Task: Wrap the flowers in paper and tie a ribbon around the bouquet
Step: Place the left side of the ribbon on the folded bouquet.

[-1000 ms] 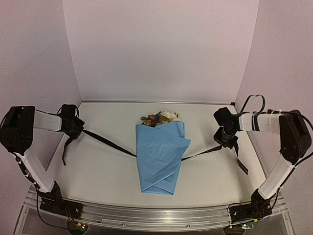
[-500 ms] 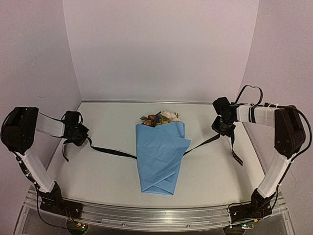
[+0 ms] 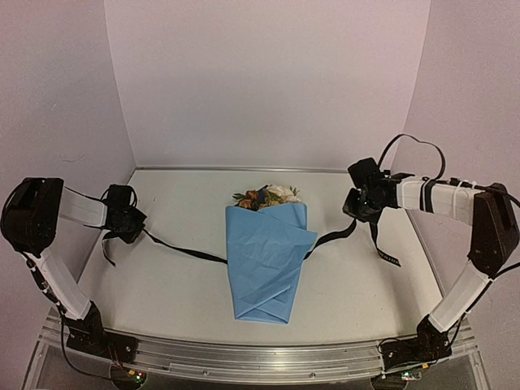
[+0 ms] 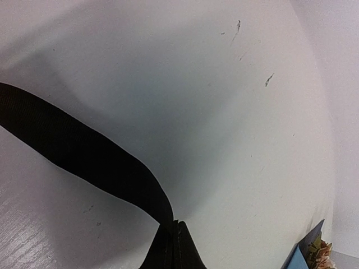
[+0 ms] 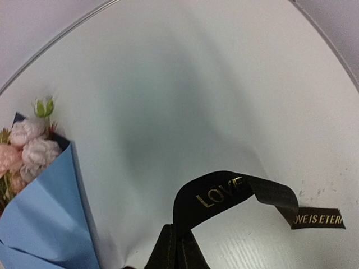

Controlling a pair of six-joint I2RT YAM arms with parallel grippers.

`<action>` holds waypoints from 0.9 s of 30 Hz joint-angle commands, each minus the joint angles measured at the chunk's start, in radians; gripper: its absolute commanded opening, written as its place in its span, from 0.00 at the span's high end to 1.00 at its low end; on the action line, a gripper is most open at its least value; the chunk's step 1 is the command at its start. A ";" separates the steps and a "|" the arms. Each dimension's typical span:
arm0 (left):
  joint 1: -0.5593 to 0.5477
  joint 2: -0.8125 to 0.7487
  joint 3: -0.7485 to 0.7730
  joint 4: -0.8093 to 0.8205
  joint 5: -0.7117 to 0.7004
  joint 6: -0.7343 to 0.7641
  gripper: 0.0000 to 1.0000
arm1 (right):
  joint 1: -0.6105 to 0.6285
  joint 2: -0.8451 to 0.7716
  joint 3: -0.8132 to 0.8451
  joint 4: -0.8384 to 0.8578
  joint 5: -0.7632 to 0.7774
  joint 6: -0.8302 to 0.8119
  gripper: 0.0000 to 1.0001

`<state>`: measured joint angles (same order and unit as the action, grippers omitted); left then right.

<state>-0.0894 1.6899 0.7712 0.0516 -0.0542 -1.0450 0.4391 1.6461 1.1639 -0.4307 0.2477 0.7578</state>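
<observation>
Centrally, flat on the white table (image 3: 366, 284): the bouquet (image 3: 268, 268), narrow folded end toward the near edge, wide end toward the far side. Wrapped in light blue paper (image 3: 280, 236), folded over itself in overlapping flaps. Peeking out of the wide far end, the flowers (image 3: 266, 196), cream, pink and orange among green leaves. Passing beneath the bouquet from side to side, the black ribbon (image 3: 183, 246), coming out at both edges of the paper around mid-height and rising off the table on either side. Off to the left, well apart from the bouquet, the left claw (image 3: 138, 226), clamped tight on the ribbon's left stretch, with a short loose tail dangling beside it. From the left wrist view, a shut claw with the broad black band pinched right at its end and sweeping away to the left above the table. Off to the right, also well apart from the bouquet, the right claw (image 3: 355, 216), likewise squeezed closed on the ribbon's right stretch, with a longer tail trailing toward the near right. From the right wrist view, a shut claw with the ribbon looping up out of it, gold lettering on its face, free end lying on the table to the right. Ribbon ends apart, one on each side, not yet crossed over the paper
</observation>
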 commanded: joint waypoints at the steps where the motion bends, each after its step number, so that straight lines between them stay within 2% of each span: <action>1: 0.002 -0.039 0.033 -0.001 0.021 0.030 1.00 | 0.128 -0.011 -0.027 0.034 -0.007 -0.052 1.00; 5: 0.002 -0.049 0.036 -0.007 0.033 0.048 1.00 | 0.215 0.036 0.004 0.019 -0.007 -0.089 1.00; 12: 0.002 -0.074 0.045 -0.027 0.042 0.056 1.00 | 0.286 0.198 0.152 -0.073 -0.075 -0.122 1.00; 27: 0.005 -0.179 0.048 -0.109 -0.002 0.098 1.00 | 0.369 0.411 0.307 -0.120 -0.152 -0.015 1.00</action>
<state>-0.0887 1.5720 0.7853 -0.0283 -0.0273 -0.9770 0.7914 2.0333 1.4096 -0.5307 0.1085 0.6908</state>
